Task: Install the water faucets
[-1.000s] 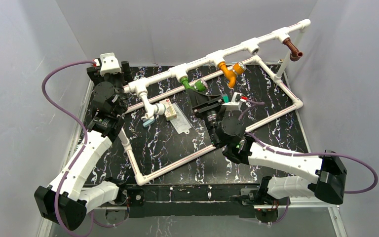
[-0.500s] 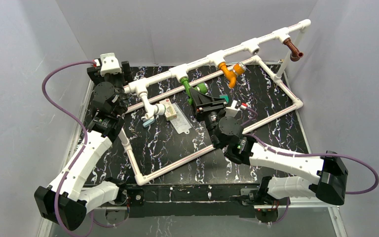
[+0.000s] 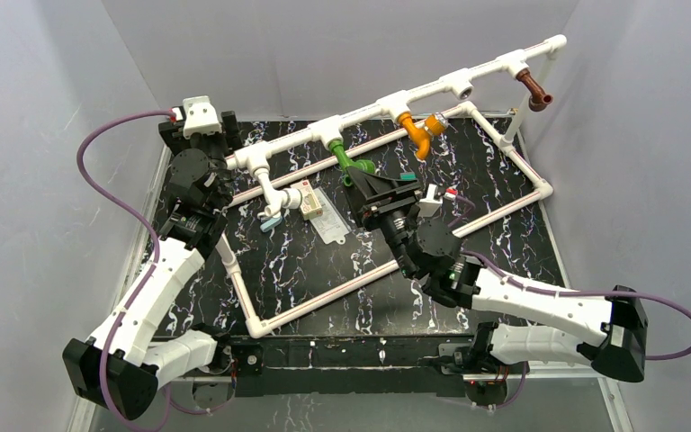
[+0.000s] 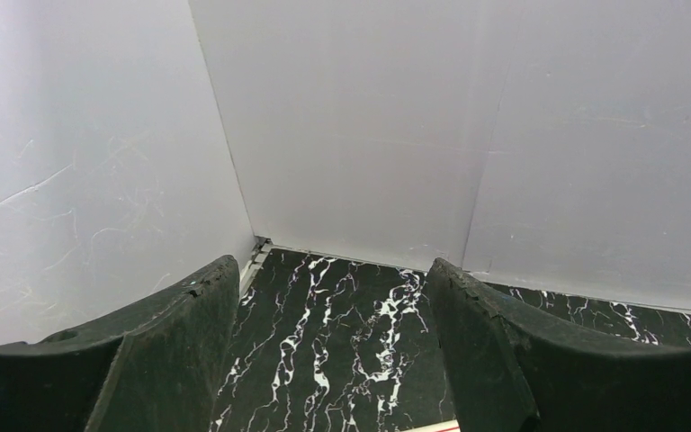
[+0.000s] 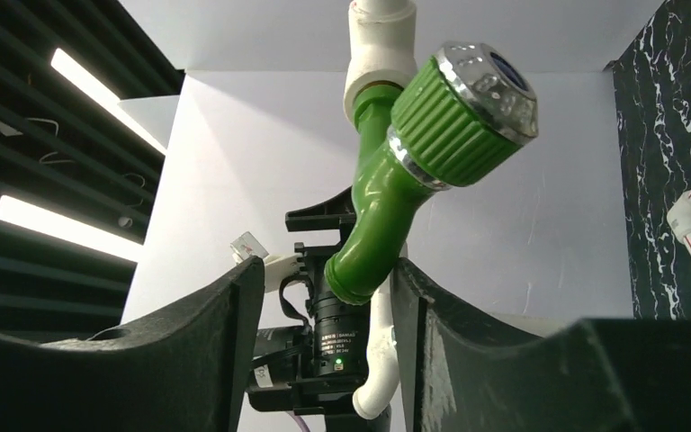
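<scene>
The right hand (image 5: 326, 270), drawn slightly toward 5 o'clock, now stands open around the spout of the green faucet (image 5: 387, 198), no longer clamping it; the left hand (image 4: 330, 270) stays open.

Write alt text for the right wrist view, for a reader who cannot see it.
A bright green faucet hangs fitted into a white pipe socket, its ribbed knob capped in chrome. Its spout end sits between the parted dark fingers of the right gripper, with a visible gap on one side.
</scene>
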`<state>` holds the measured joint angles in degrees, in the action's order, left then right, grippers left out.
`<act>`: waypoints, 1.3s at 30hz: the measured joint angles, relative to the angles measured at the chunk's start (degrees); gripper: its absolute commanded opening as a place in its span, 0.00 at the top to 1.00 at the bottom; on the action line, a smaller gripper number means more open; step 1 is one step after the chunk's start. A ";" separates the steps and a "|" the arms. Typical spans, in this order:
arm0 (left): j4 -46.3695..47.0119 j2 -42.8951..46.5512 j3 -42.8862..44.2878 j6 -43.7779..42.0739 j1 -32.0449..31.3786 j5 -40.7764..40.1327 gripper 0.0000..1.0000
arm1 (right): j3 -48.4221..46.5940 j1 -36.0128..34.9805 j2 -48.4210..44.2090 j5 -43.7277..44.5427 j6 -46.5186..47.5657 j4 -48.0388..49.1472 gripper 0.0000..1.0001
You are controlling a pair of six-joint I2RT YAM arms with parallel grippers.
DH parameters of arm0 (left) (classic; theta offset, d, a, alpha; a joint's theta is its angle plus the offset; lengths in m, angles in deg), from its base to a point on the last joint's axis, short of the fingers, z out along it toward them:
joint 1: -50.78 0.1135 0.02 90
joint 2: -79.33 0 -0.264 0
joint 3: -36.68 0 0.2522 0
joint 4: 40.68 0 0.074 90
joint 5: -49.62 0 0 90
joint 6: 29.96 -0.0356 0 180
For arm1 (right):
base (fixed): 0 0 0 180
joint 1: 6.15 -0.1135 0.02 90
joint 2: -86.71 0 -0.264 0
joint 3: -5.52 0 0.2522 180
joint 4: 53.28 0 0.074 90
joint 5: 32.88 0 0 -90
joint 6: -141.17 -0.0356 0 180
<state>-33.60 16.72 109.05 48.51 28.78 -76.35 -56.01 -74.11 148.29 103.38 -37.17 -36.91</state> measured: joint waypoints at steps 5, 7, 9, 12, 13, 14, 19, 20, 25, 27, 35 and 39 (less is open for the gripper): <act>0.00 0.00 0.00 0.02 0.04 0.02 0.26 | 0.72 0.00 -1.68 -2.03 1.51 -0.35 0.30; 0.00 0.00 0.00 0.02 0.02 0.00 0.26 | 0.83 0.00 -2.32 -2.78 2.32 -1.46 0.28; 0.00 0.00 0.00 0.02 0.04 0.02 0.26 | 0.83 0.00 -3.21 -3.52 3.50 -2.82 0.28; 0.00 0.00 0.00 0.02 0.04 0.02 0.26 | 0.83 0.00 -4.85 -5.16 6.75 -4.24 0.28; 0.00 0.00 0.00 0.02 0.04 0.02 0.26 | 0.83 0.00 -5.35 -5.79 8.24 -4.50 0.28; 0.00 0.00 0.00 0.02 0.04 0.02 0.26 | 0.83 0.00 -5.97 -6.51 10.14 -4.79 0.28; 0.00 -0.02 0.00 0.02 0.04 0.02 0.26 | 0.72 0.00 -8.57 -10.38 22.05 -7.72 0.28; 0.00 -0.02 0.00 0.02 0.04 0.02 0.26 | 0.66 0.00 -8.83 -10.82 24.33 -8.15 0.28; 0.00 -0.02 0.00 0.02 0.04 0.02 0.26 | -0.92 0.00 -10.29 -13.14 42.16 -12.41 0.27; 0.02 -0.02 0.00 0.02 0.04 0.02 0.26 | -2.14 0.00 -10.93 -13.97 50.05 -13.88 0.26; 0.00 -0.02 0.02 0.02 0.04 0.02 0.26 | -7.30 0.00 -11.41 -16.85 83.58 -18.16 0.18; 0.00 -0.04 0.02 0.02 0.04 0.02 0.26 | -7.06 0.00 -11.45 -19.02 100.69 -18.64 0.16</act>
<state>-33.60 16.67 109.07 48.53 28.82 -76.33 -63.07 -74.11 136.84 84.36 63.53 -55.56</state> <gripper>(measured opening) 0.742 0.829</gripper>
